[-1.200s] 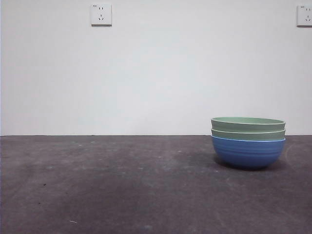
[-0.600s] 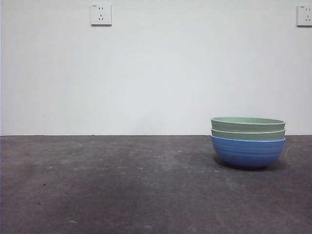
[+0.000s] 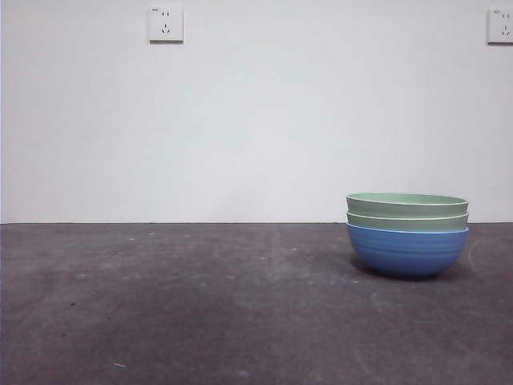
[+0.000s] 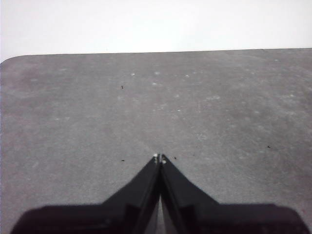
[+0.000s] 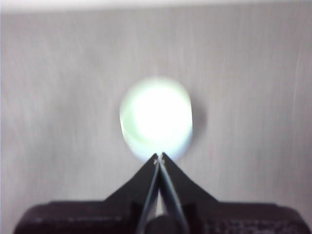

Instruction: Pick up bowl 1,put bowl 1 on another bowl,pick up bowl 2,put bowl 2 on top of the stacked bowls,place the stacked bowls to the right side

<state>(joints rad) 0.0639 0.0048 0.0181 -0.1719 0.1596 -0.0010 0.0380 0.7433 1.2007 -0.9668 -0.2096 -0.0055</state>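
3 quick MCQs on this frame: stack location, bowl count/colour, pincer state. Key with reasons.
1. In the front view, the stack sits
A. at left
B. at centre
C. at right

2. The stack is
A. three blue bowls
B. two green bowls in a blue bowl
C. one green bowl on two blue bowls

3. The pincers are
A. both shut, holding nothing
B. both open
C. left shut on a bowl

Key:
1 C, it stands on the table near the right edge.
2 B, two green rims above the blue bowl.
3 A, left pincer and right pincer show jaws together, nothing between.

My front camera sits low, looking level across the table (image 3: 200, 305). My wrist cameras look down; the right one shares the stacked bowls (image 5: 156, 119) at the centre of its view.
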